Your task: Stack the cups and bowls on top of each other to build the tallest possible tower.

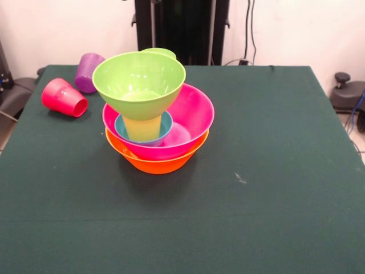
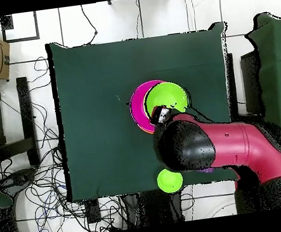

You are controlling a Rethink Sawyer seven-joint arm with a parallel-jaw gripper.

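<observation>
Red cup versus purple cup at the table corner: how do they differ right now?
The red cup is opaque-looking pink-red; the purple cup is ribbed violet. The red cup lies nearer the camera in the front view, the purple cup behind it. Both lie tipped on the table, apart from the tower.

Tower under the pincer (image 2: 162,114), loose pieces behind it.
On the bench (image 1: 274,171): bottom bowl (image 1: 157,164) holds second bowl (image 1: 194,114), holding little bowl (image 1: 166,123), holding standing cup (image 1: 142,128), carrying top bowl (image 1: 140,80), just beside the pincer. Spare bowl (image 1: 161,52) lies robot-side of the pincer; first tipped cup (image 1: 64,97) and second tipped cup (image 1: 90,71) lie close together, off to the tower's side.
</observation>
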